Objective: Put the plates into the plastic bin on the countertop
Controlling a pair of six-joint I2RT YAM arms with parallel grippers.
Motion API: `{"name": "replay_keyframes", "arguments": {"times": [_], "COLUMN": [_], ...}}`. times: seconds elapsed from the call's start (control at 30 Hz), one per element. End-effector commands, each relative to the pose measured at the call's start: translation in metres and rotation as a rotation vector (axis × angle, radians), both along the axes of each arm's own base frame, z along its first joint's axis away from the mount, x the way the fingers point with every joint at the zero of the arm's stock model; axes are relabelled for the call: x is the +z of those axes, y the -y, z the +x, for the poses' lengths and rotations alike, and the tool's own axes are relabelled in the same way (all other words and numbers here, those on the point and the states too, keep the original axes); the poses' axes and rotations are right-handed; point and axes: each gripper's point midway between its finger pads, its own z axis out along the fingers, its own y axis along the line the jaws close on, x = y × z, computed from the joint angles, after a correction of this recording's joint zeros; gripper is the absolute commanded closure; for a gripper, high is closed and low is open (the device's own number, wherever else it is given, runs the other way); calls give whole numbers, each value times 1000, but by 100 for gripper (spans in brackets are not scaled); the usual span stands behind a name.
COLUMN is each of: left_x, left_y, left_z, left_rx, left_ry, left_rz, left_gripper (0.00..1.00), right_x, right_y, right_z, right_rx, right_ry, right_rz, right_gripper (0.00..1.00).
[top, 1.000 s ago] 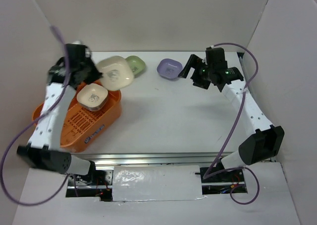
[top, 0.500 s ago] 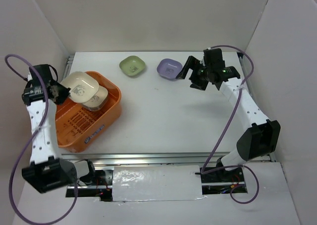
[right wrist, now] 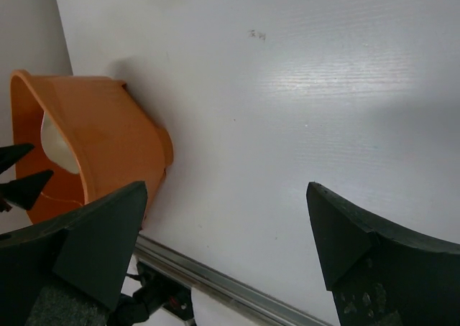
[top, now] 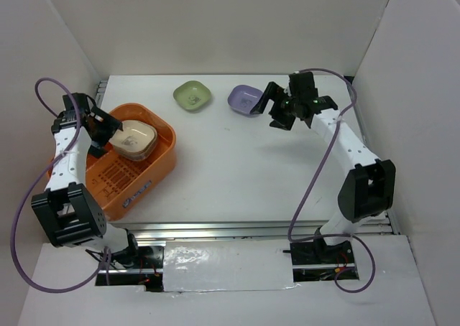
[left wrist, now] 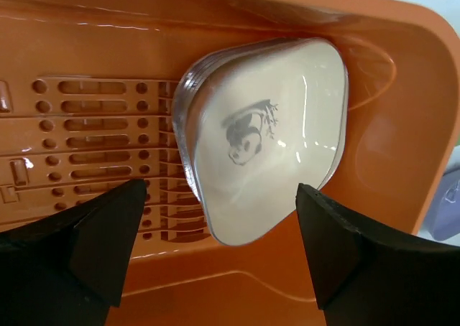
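The left pincer hung spread over plates stacked in the bin; the right pincer, also spread, likely needed to grasp the lilac plate outside it.

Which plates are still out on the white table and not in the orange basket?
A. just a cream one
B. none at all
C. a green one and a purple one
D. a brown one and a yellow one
C: the green plate and the purple plate lie on the countertop at its far side, outside the orange bin, which holds the cream-topped stack.
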Motion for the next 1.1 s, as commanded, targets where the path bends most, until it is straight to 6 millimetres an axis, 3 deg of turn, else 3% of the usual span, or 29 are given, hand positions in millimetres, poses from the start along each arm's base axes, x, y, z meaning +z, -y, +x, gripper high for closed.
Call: {"name": "replay_keyframes", "arguments": {"times": [0.0, 0.07, 0.13, 0.2, 0.23, 0.27, 0.3, 0.33, 0.37, 0.4, 0.43, 0.47, 0.5, 0.57, 0.67, 0.7, 0.77, 0.8, 0.87, 0.9, 0.97, 1.0, 1.03, 1.07], "left_x": [16, 29, 54, 77, 91, 98, 109, 117, 121, 124, 132, 131, 136, 140, 145, 145, 143, 143, 142, 141, 138, 145, 141, 140], "left_y": [13, 19, 29, 42, 42, 45, 50, 49, 49, 50, 51, 51, 53, 57, 58, 58, 60, 61, 62, 64, 72, 81, 94, 104], "left_z": [16, 17, 15, 11, 4, 1, -4, -10, -13, -17, -19, -23, -24, -25, -27, -27, -27, -27, -26, -24, -19, -14, -8, -4], "left_rx": [-20, -39, -75, -134, -138, -152, -180, -185, -207, -220, -234, -257, -273, -313, -325, -326, -336, -339, -351, -362, -408, -449, -510, -549], "left_ry": [92, 125, 170, 201, 196, 196, 206, 203, 203, 203, 214, 195, 206, 218, 235, 238, 235, 233, 225, 223, 213, 237, 221, 214], "left_rz": [-8, -2, 17, 47, 81, 104, 138, 168, 189, 199, 204, 210, 216, 220, 228, 225, 218, 218, 216, 211, 204, 187, 177, 169], "left_gripper": [1, 1, 1, 1, 1, 1, 1, 1, 1, 1, 1, 1, 1, 1, 1, 1, 1, 1, 1, 1, 1, 1, 1, 1], "right_x": [-4, -24, -39, -66, -104, -98, -104, -132, -120, -124, -145, -138, -156, -169, -173, -187, -187, -192, -195, -194, -195, -177, -180, -169], "right_y": [-4, -2, 10, 25, 31, 31, 32, 34, 29, 28, 27, 25, 23, 20, 15, 15, 13, 11, 13, 15, 17, 20, 26, 29], "right_z": [30, 52, 73, 102, 106, 122, 129, 134, 148, 155, 158, 170, 175, 184, 197, 197, 202, 202, 202, 201, 198, 196, 188, 183], "right_rx": [-18, -36, -81, -120, -132, -135, -129, -124, -107, -102, -100, -100, -98, -107, -114, -121, -130, -131, -148, -155, -170, -182, -214, -239], "right_ry": [43, 50, 35, -12, -106, -84, -94, -152, -121, -124, -164, -133, -159, -186, -186, -212, -207, -214, -221, -223, -228, -210, -219, -203], "right_rz": [40, 31, 13, -27, -59, -64, -65, -69, -43, -39, -46, -36, -34, -23, -2, -4, -2, -4, -16, -21, -47, -60, -125, -166], "right_gripper": [0, 0, 0, 0, 0, 0, 0, 0, 0, 0, 0, 0, 0, 4, 9, 16, 28, 40, 53, 74, 97, 100, 100, 100]}}
